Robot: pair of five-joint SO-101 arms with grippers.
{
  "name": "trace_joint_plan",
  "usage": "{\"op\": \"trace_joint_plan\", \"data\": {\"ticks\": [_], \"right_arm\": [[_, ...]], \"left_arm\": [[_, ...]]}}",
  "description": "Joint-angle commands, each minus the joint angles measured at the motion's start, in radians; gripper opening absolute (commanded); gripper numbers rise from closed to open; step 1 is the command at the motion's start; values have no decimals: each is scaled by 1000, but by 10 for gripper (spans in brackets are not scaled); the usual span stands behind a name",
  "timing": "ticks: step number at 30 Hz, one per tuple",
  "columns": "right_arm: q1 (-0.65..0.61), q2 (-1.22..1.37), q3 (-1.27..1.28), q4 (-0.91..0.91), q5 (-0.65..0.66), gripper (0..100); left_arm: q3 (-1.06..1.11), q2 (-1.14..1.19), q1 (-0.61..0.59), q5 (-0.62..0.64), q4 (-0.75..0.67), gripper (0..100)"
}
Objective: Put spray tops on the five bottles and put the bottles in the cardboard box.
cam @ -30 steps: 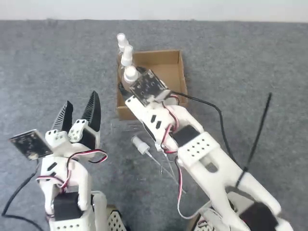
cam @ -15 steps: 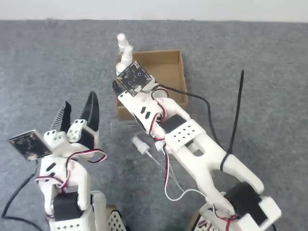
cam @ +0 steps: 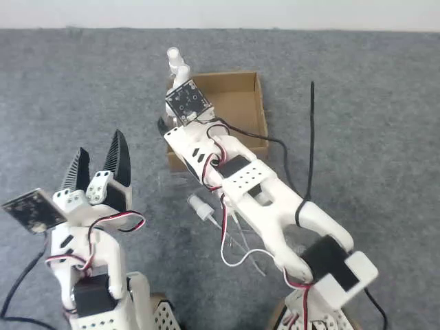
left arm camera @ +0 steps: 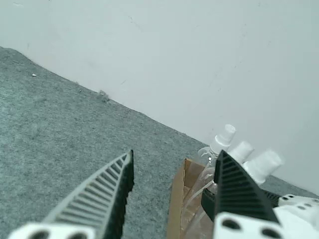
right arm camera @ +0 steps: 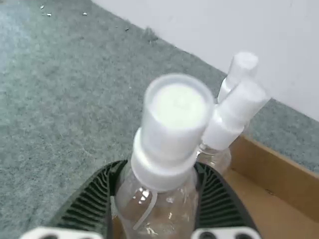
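1. A fixed camera looks down on a grey carpet [cam: 357, 82] where two white robot arms sit side by side.
2. A brown, open-topped cardboard box [cam: 237, 103] rests on the carpet at the far side, ahead of the right arm.
3. The right gripper [right arm camera: 159, 172] reaches to the box wall nearest the left arm. Its black fingers [right arm camera: 87, 201] are closed snugly on either side of a clear plastic bottle [right arm camera: 149, 201].
4. The held bottle stands upright and wears a white spray top with a round cap [right arm camera: 175, 115]. It is at the edge of the box. The pictures do not show whether its base rests inside.
5. Two more clear bottles [right arm camera: 233, 113], each with a white spray top, stand close together just beyond the held one, at the far corner of the box.
6. The left gripper [left arm camera: 174, 159] is raised above the carpet, apart from the box and pointing toward it. Its two black ribbed fingers are spread wide, and it grips nothing.
7. A loose white spray top [cam: 200, 205] with a thin dip tube lies on the carpet between the arms. It is just beside the right arm and on the near side of the box.
8. A plain white wall [left arm camera: 199, 59] rises behind the carpet.
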Motion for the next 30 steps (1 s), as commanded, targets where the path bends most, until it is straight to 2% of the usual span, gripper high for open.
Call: {"op": "trace_joint_plan", "data": {"ticks": [1, 8, 30], "right_arm": [[-1, -1, -72, -44, -11, 9], [-2, 81, -72, -102, -9, 9], [-8, 148, -57, -102, -15, 10]], "left_arm": [[-24, -12, -3, 11, -34, 242], [-24, -12, -2, 11, -34, 242], [-22, -12, -2, 9, -34, 242]]}}
